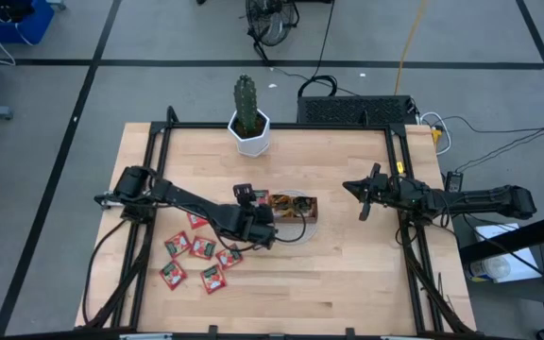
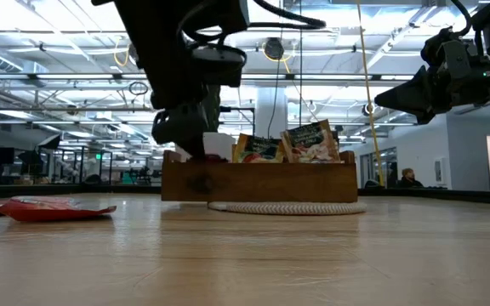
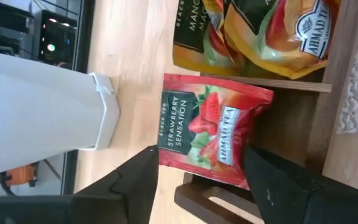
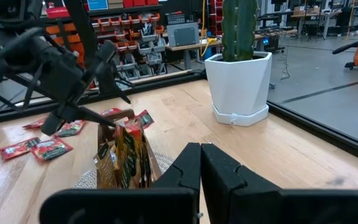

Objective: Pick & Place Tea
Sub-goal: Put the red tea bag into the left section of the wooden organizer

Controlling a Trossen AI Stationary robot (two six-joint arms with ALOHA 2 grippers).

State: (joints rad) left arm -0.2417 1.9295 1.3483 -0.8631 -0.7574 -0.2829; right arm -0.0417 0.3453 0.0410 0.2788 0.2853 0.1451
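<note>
The left gripper (image 1: 264, 219) hangs over the left end of the brown wooden tray (image 1: 307, 215) at the middle of the table (image 1: 348, 274), its dark fingers (image 3: 138, 186) spread wide on either side of a red strawberry tea sachet (image 3: 209, 127). That sachet stands in the tray's end compartment with a gap showing between it and the finger on one side; whether the other finger touches it cannot be told. Beside it in the tray stand orange-yellow mango sachets (image 3: 253, 31) — in the low view two of them (image 2: 287, 143) lean upright above the tray's wall. The tray sits on a pale round woven mat (image 2: 286, 206).

More red sachets (image 1: 196, 260) lie flat and scattered on the table, nearer and to the left of the tray, under the left arm.

The right gripper (image 1: 365, 195) is held in the air well to the right of the tray, fingers pressed together with nothing between them.

A white pot with a green cactus (image 1: 249, 120) stands at the far edge of the table, beyond the tray.
</note>
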